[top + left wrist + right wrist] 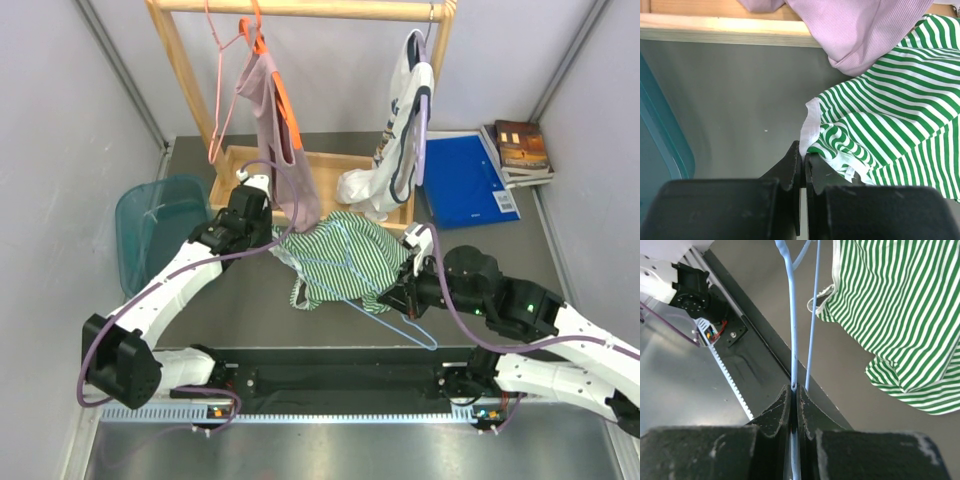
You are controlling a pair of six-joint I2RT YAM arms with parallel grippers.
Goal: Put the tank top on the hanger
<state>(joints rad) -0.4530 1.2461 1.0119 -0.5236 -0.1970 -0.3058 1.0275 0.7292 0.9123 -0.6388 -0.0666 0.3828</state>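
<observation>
The green-and-white striped tank top [345,258] is held up above the dark table, between my two grippers. My left gripper [272,238] is shut on its white-edged hem, seen in the left wrist view [810,131]. The light-blue wire hanger [385,312] lies across the top and sticks out toward the front, hook end near the rail. My right gripper [408,290] is shut on the hanger wire [793,340]; a second wire [814,315] runs beside it. The striped fabric [900,305] hangs to the right in the right wrist view.
A wooden rack [300,10] stands behind, with a mauve-pink top [272,130] on an orange hanger, an empty pink wire hanger [222,90], and a white top with dark trim [405,110]. A teal bin [155,225] sits left; a blue folder [465,180] and books [522,148] right.
</observation>
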